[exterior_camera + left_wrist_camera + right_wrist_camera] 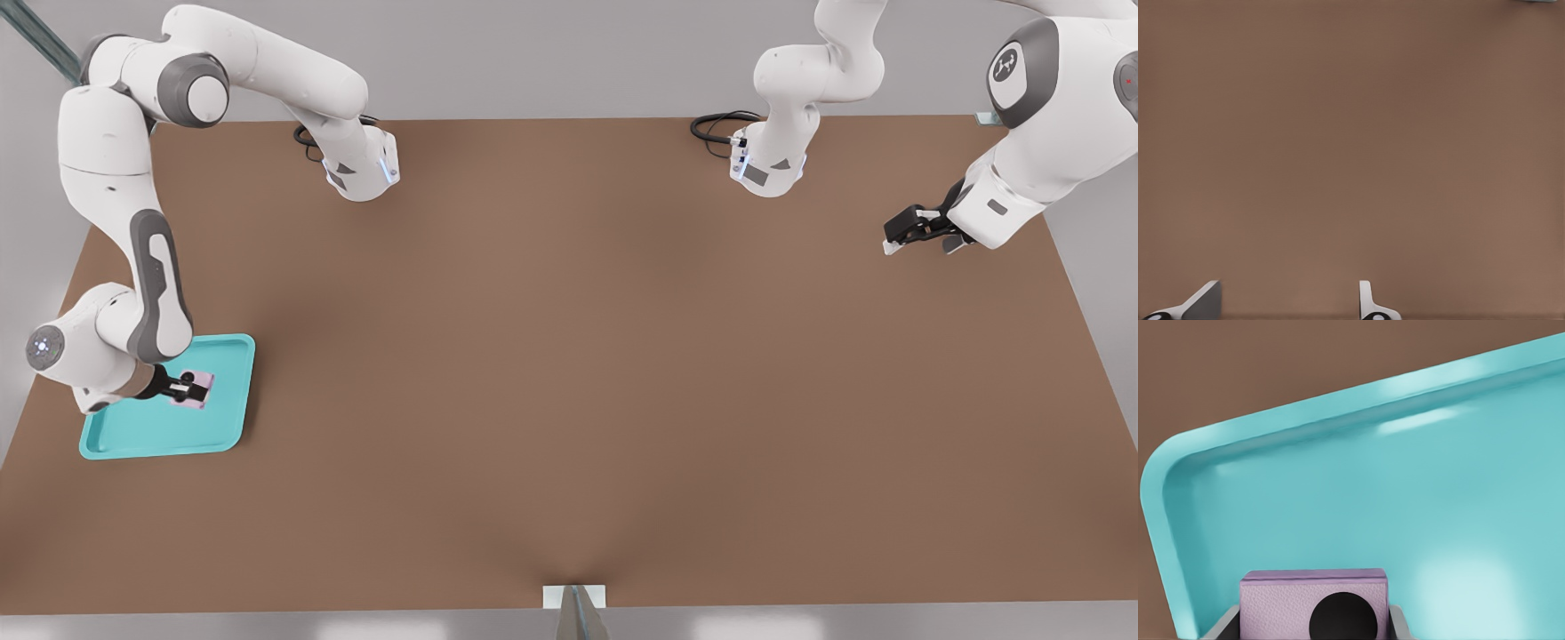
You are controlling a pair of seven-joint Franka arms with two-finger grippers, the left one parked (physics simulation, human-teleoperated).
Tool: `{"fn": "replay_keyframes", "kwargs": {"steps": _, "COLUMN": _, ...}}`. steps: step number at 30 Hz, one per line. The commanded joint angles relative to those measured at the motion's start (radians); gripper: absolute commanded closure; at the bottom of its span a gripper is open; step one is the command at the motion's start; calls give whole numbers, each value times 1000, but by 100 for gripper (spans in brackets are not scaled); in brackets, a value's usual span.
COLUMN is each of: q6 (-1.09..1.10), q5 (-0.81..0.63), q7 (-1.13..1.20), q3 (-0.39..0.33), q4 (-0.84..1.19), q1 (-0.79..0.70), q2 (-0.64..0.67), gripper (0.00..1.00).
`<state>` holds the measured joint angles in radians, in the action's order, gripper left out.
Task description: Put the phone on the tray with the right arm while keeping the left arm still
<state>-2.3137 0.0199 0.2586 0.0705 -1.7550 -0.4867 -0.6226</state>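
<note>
The turquoise tray (160, 447) lies near the front view's left edge of the brown table. My right arm (156, 284) reaches down over it. Its black gripper (185, 388) is shut on the pale pink-lilac phone (199, 388), which sits over the tray's inner area toward its far right corner. In the right wrist view the phone (1291, 597) shows one black lens, a grey finger (1399, 627) pressing each side, and the tray floor (1358, 493) close beneath. I cannot tell whether the phone touches the tray.
The left arm (1022, 80) hangs over the table's far right corner with its gripper (916, 229) above bare table. Two arm bases with black cables (716, 133) stand along the back edge. A small metal bracket (574, 597) sits at the front edge's middle.
</note>
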Motion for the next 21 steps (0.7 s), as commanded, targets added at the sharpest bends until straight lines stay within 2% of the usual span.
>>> {"fn": "replay_keyframes", "kwargs": {"steps": 1, "q6": -49, "q5": 2, "q7": 536, "q3": 0, "q4": 3, "q1": 0, "q2": -19, "gripper": 21}}
{"fn": "replay_keyframes", "kwargs": {"steps": 2, "q6": -59, "q5": 0, "q7": 524, "q3": 0, "q4": 3, "q1": 0, "q2": -19, "gripper": 0}}
{"fn": "replay_keyframes", "kwargs": {"steps": 4, "q6": -58, "q5": 0, "q7": 518, "q3": 2, "q4": 15, "q1": 5, "q2": -17, "gripper": 0}}
{"fn": "replay_keyframes", "kwargs": {"steps": 6, "q6": -27, "q5": 0, "q7": 519, "q3": 5, "q4": 43, "q1": 20, "q2": 49, "gripper": 0}}
{"fn": "replay_keyframes", "kwargs": {"steps": 7, "q6": 46, "q5": 0, "q7": 490, "q3": 11, "q4": 43, "q1": 36, "q2": 122, "gripper": 0}}
{"fn": "replay_keyframes", "kwargs": {"steps": 8, "q6": 115, "q5": 3, "q7": 401, "q3": 3, "q4": 8, "q1": 103, "q2": 251, "gripper": 0}}
{"fn": "replay_keyframes", "kwargs": {"steps": 10, "q6": 236, "q5": 18, "q7": 226, "q3": -7, "q4": 9, "q1": 227, "q2": 389, "gripper": 0}}
{"fn": "replay_keyframes", "kwargs": {"steps": 11, "q6": 318, "q5": 15, "q7": 94, "q3": -130, "q4": 17, "q1": 399, "q2": 448, "gripper": 0}}
{"fn": "replay_keyframes", "kwargs": {"steps": 13, "q6": 506, "q5": 14, "q7": -83, "q3": -307, "q4": 104, "q1": 677, "q2": 515, "gripper": 0}}
{"fn": "replay_keyframes", "kwargs": {"steps": 14, "q6": 534, "q5": 15, "q7": -131, "q3": -291, "q4": 144, "q1": 697, "q2": 494, "gripper": 0}}
{"fn": "replay_keyframes", "kwargs": {"steps": 15, "q6": 719, "q5": 6, "q7": -168, "q3": -271, "q4": 343, "q1": 697, "q2": 393, "gripper": 0}}
{"fn": "replay_keyframes", "kwargs": {"steps": 16, "q6": 766, "q5": 5, "q7": -165, "q3": -255, "q4": 420, "q1": 691, "q2": 360, "gripper": 0}}
{"fn": "replay_keyframes", "kwargs": {"steps": 20, "q6": 766, "q5": -20, "q7": -157, "q3": -253, "q4": 410, "q1": 682, "q2": 394, "gripper": 0}}
{"fn": "replay_keyframes", "kwargs": {"steps": 21, "q6": 757, "q5": -20, "q7": -157, "q3": -253, "q4": 372, "q1": 680, "q2": 440, "gripper": 0}}
